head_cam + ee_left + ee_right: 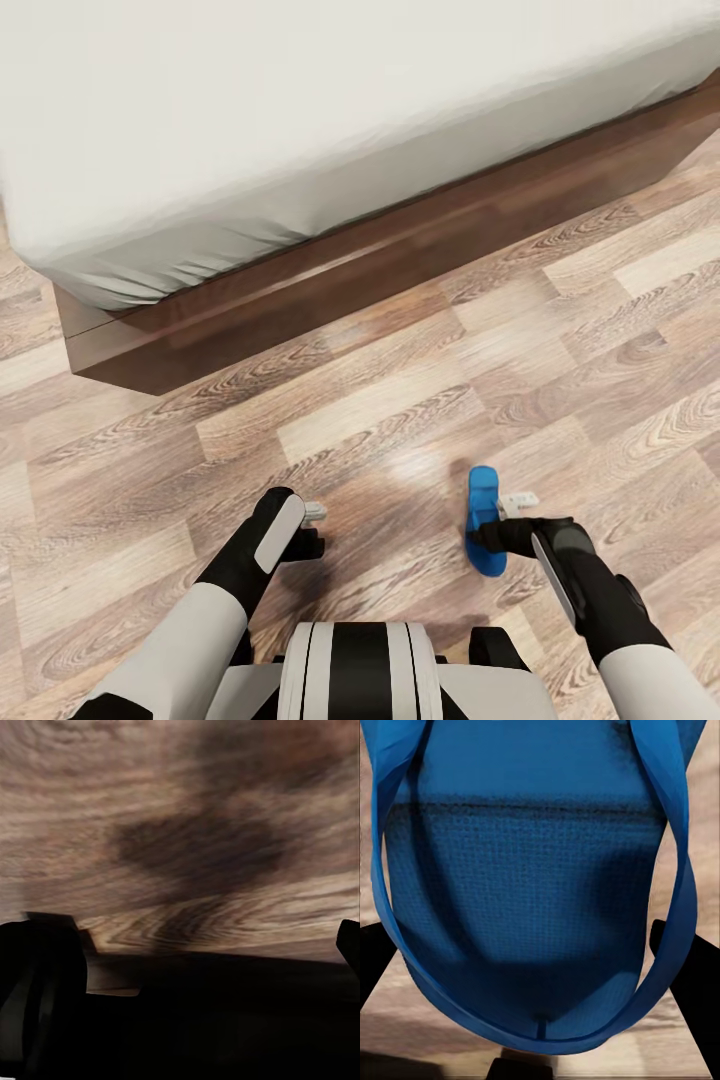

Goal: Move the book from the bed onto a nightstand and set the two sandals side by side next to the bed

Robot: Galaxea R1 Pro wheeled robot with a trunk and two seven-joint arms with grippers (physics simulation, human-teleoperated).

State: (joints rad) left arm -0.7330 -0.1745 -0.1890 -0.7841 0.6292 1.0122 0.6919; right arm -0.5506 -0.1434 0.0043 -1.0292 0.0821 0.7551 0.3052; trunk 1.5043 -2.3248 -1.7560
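The robot's white-and-black trunk (360,665) sits nearest the head camera, with both dark forearms reaching forward over the wood-plank floor (400,400). Beyond them the bed (300,130) runs slantwise across the far side, its off-white mattress overhanging a dark brown frame.

The right claw (497,525) is low at one blue sandal (484,520), which is well apart from the bed frame, its long axis pointing roughly toward the bed. In the right wrist view the sandal's sole (532,907) and thong straps lie between the dark fingers (686,967); whether that claw is clenched on it I cannot tell. The left claw (312,520) hovers over bare floor, grasping nothing, though its gap is not clear enough to judge.

The sandal is right at the right claw, so the right arm is far the nearer for handling it.
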